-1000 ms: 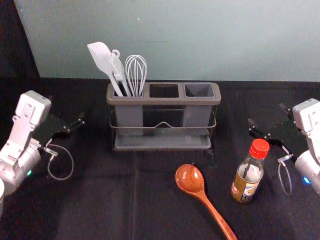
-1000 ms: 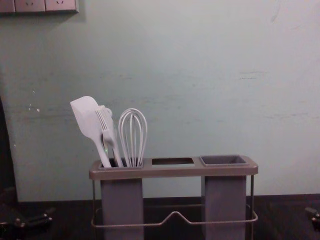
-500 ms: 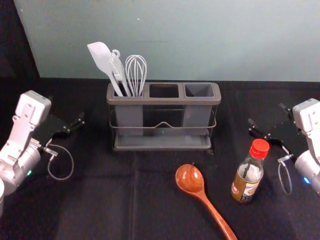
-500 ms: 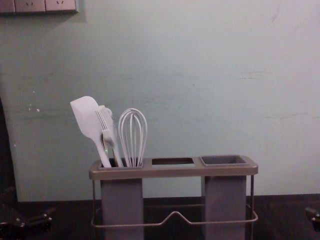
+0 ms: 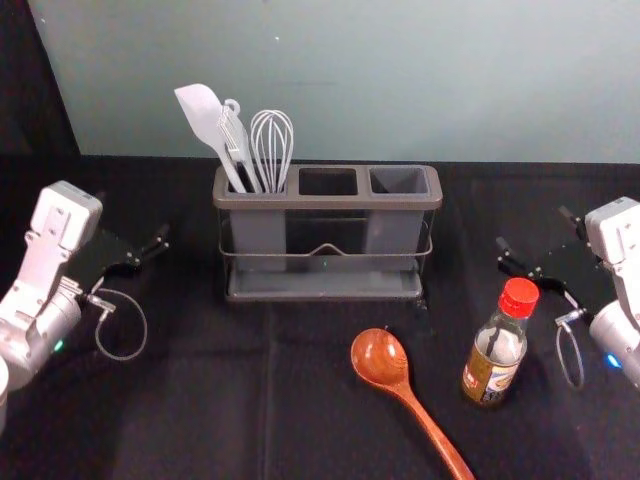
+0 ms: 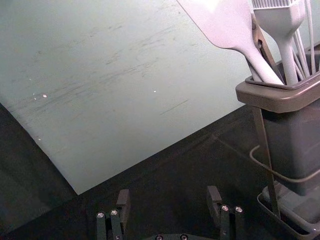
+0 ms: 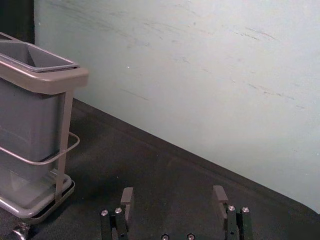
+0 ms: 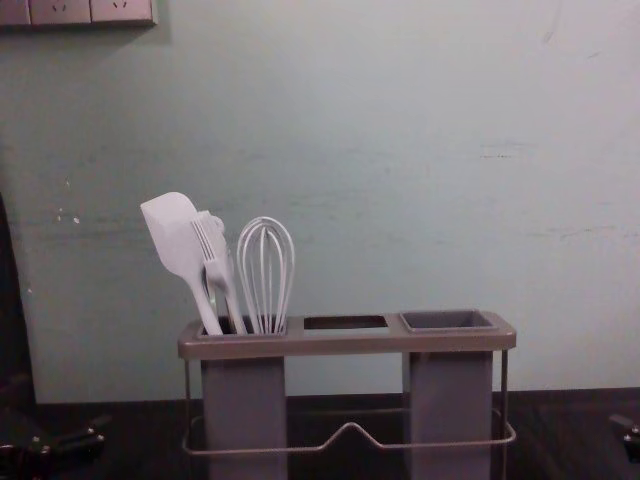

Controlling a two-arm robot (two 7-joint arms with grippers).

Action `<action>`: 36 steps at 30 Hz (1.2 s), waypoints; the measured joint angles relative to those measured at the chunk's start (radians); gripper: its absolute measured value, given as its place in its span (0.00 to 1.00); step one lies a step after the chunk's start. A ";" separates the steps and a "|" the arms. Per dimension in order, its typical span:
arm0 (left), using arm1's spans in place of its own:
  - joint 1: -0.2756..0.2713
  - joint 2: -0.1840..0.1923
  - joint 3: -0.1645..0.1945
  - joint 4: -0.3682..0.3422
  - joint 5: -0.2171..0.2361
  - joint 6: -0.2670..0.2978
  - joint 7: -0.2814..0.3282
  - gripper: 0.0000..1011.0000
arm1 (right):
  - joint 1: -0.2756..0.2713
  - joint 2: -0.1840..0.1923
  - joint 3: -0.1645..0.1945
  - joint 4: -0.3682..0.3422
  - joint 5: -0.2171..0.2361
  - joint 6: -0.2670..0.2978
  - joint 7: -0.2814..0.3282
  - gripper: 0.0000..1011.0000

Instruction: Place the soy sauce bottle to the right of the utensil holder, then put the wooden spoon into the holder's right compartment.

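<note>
And there was my right gripper (image 5: 537,232), poised by the counter's (image 5: 180,420) right edge, spread wide with nothing between its fingers! The soy sauce bottle (image 5: 492,360) stood upright, near that gripper but apart from it, closer to the counter's near edge and slightly left. Left of the bottle lay the wooden spoon (image 5: 380,358), bowl towards the utensil holder (image 5: 325,289), handle slanting right to the near edge, well clear of my gripper. The holder stood towards the far edge, white spatula (image 5: 203,112) and whisk (image 5: 272,150) in its left compartment. Over on the left side, my left gripper (image 5: 131,217) hung wide open too, gripping nothing.
</note>
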 joint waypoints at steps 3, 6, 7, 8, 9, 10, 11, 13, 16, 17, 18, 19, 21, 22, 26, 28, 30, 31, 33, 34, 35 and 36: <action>0.000 0.000 0.000 0.000 0.000 0.000 0.000 0.99 | 0.000 0.000 0.000 0.000 0.000 0.000 0.000 0.99; 0.000 0.000 0.000 0.000 0.000 0.000 0.000 0.99 | 0.000 0.000 0.000 0.000 0.000 0.000 0.000 0.99; 0.000 0.000 0.000 0.000 0.000 0.000 0.000 0.99 | 0.000 0.000 0.000 0.000 0.000 0.000 0.000 0.99; 0.000 0.000 0.000 0.000 0.000 0.000 0.000 0.99 | 0.000 0.000 0.000 0.000 0.000 0.000 0.000 0.99; 0.000 0.000 0.000 0.000 0.000 0.000 0.000 0.99 | -0.007 0.003 0.006 -0.014 -0.002 0.003 0.000 0.99; 0.000 0.000 0.000 0.000 0.000 0.000 0.000 0.99 | -0.011 0.005 0.008 -0.019 -0.002 0.005 0.001 0.99; 0.000 0.000 0.000 0.000 0.000 0.000 0.000 0.99 | -0.018 0.007 0.011 -0.027 -0.003 0.008 0.001 0.99; 0.000 0.000 0.000 0.000 0.000 0.000 0.000 0.99 | -0.041 0.018 0.022 -0.056 -0.005 0.014 0.001 0.99; 0.000 0.000 0.000 0.000 0.000 0.000 0.000 0.99 | -0.086 0.038 0.044 -0.107 -0.006 0.021 -0.007 0.99; 0.000 0.000 0.000 0.000 0.000 0.000 0.000 0.99 | -0.099 0.044 0.050 -0.121 -0.006 0.021 -0.010 0.99; 0.000 0.000 0.000 0.000 0.000 0.000 0.000 0.99 | -0.113 0.050 0.057 -0.136 -0.005 0.022 -0.013 0.99; 0.000 0.000 0.000 0.000 0.000 0.000 0.000 0.99 | -0.142 0.061 0.072 -0.164 -0.002 0.022 -0.019 0.99; 0.000 0.000 0.000 0.000 0.000 0.000 0.000 0.99 | -0.173 0.074 0.089 -0.192 0.005 0.021 -0.023 0.99; 0.000 0.000 0.000 0.000 0.000 0.000 0.000 0.99 | -0.190 0.081 0.099 -0.207 0.010 0.019 -0.024 0.99; 0.000 0.000 0.000 0.000 0.000 0.000 0.000 0.99 | -0.288 0.118 0.160 -0.284 0.056 0.002 -0.024 0.99; 0.000 0.000 0.000 0.000 0.000 0.000 0.000 0.99 | -0.333 0.130 0.191 -0.320 0.076 -0.006 -0.025 0.99; 0.000 0.000 0.000 0.000 0.000 0.000 0.000 0.99 | -0.365 0.136 0.212 -0.345 0.089 -0.015 -0.029 0.99; 0.000 0.000 0.000 0.000 0.000 0.000 0.000 0.99 | -0.382 0.138 0.224 -0.358 0.096 -0.020 -0.030 0.99; 0.000 0.000 0.000 0.000 0.000 0.000 0.000 0.99 | -0.425 0.140 0.255 -0.389 0.124 -0.040 -0.031 0.99; 0.000 0.000 0.000 0.000 0.000 0.000 0.000 0.99 | -0.455 0.140 0.277 -0.411 0.144 -0.057 -0.029 0.99; 0.000 0.000 0.000 0.000 0.000 0.000 0.000 0.99 | -0.455 0.140 0.277 -0.411 0.144 -0.057 -0.029 0.99; 0.000 0.000 0.000 0.000 0.000 0.000 0.000 0.99 | -0.482 0.138 0.298 -0.429 0.161 -0.080 -0.028 0.99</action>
